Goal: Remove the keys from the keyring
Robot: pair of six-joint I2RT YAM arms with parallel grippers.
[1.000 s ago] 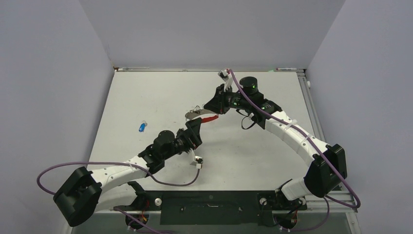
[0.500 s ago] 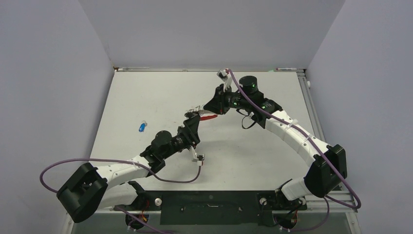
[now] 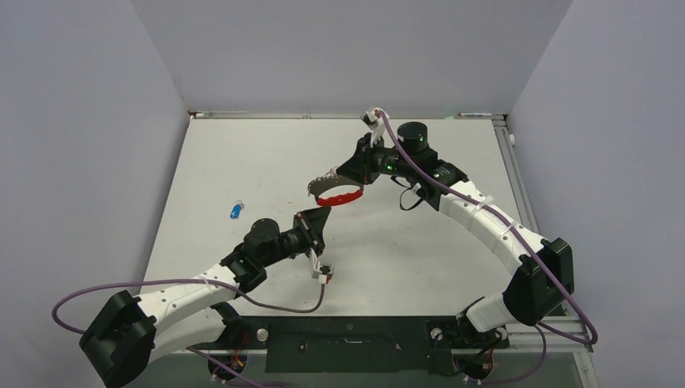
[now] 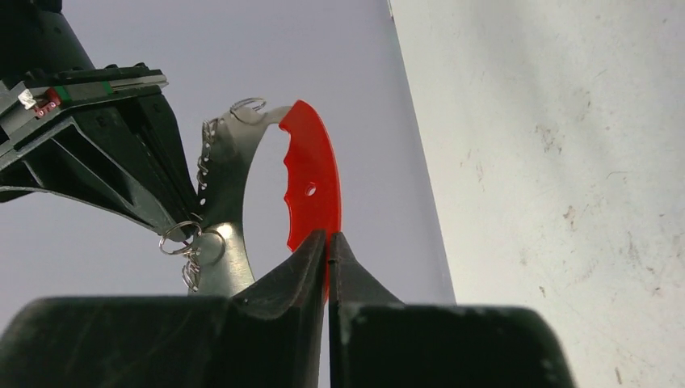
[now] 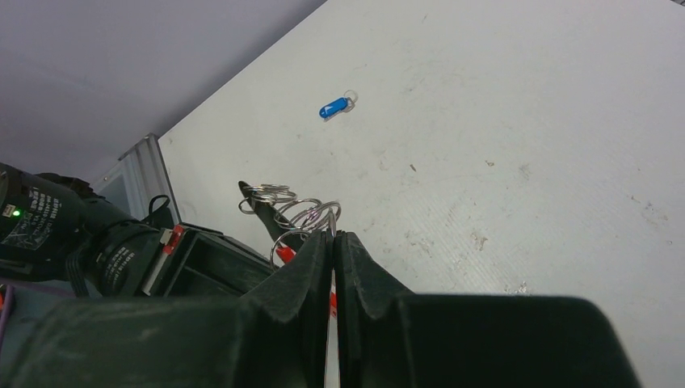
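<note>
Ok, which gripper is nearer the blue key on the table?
Left. The left gripper is right of the blue key in the top view; the right gripper is farther right, toward the back.

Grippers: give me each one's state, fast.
Left gripper: closed but empty, right by the red arc-shaped keyring with silver wire loops.
Right gripper: closed on the same keyring.

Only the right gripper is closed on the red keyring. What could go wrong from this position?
1. The left gripper pinches only the end tip of the keyring; a pull may make it slip off.
2. The right gripper alone clamps the keyring, so a push from the left one could bend or twist the band.
3. The wire loops hang loose close to the right gripper and might snag on it.
</note>
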